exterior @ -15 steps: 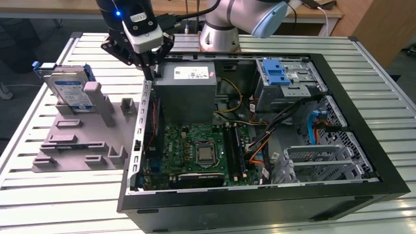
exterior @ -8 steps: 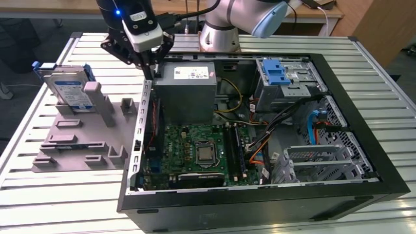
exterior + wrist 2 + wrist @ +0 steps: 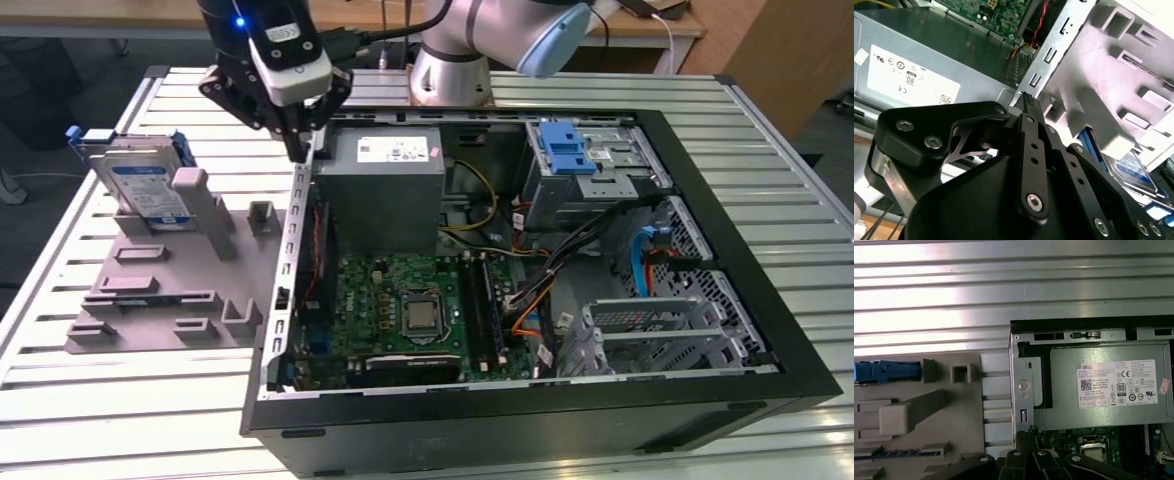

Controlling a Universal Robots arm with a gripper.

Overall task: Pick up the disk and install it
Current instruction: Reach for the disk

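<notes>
The disk stands on edge in a grey holder at the exterior view's left, silver with a blue-and-white label and a blue bracket around it. In the second wrist view the disk shows behind the holder. The first wrist view looks down on the disk's blue bracket. My gripper hangs over the left wall of the open computer case, between the holder and the power supply. Its fingers meet at the tip, shut with nothing in them, in both wrist views.
The case lies open on a slatted metal table. Inside are a grey power-supply box, a green motherboard, bundled cables and a drive cage with a blue latch. The arm's base stands behind the case.
</notes>
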